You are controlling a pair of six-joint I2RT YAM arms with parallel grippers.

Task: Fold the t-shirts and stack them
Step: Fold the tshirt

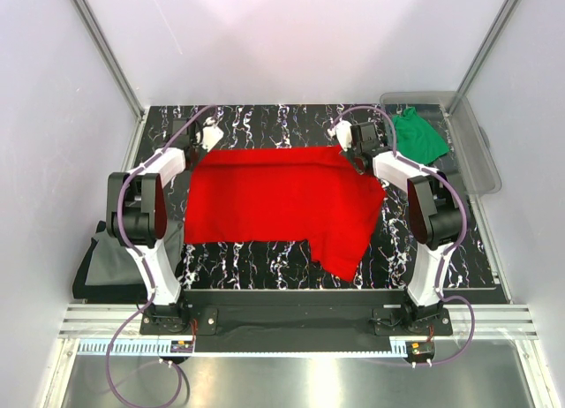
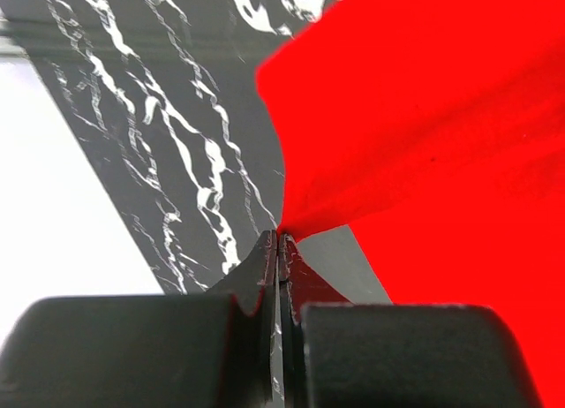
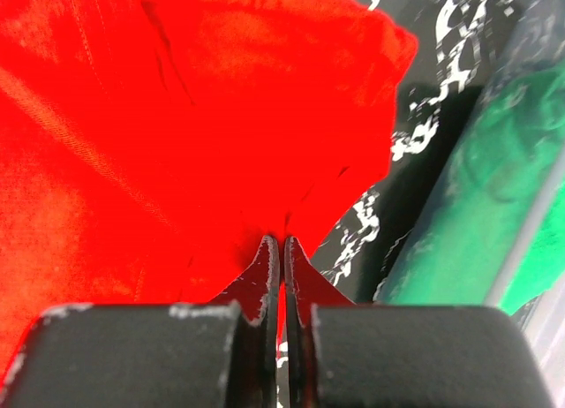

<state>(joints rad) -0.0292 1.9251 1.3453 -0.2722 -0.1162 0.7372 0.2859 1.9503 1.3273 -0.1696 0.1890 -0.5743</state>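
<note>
Both sets of jaws closed, each pinching cloth. Left gripper has its tips clamped on a corner of the bright red soft cotton t-shirt. The fabric peaks up into the tips with shadow under it, so that corner looks raised off the table. Right gripper is also closed on the red edge, cloth bunched right at the tips.

Key geometry: both pinch points sit on the shirt's far edge, one per far corner. The rest of the shirt spreads from the jaws toward the arm bases, flat on the black white-veined marble-pattern table. Its long axis runs left-right, spanning the two grippers. Each arm is nearer its own corner, neither has to cross. My read: the next move is letting go of that far edge where it is, both arms together, or the fold skews.

Only the wrist views confirm the grips. Only the top view shows that the near edge is uneven, with a flap pointing down at the near right. It also shows the dark grey t-shirt lying on the table's near left side. The green t-shirt sits in the clear plastic bin at far right, just beside the right gripper.
</note>
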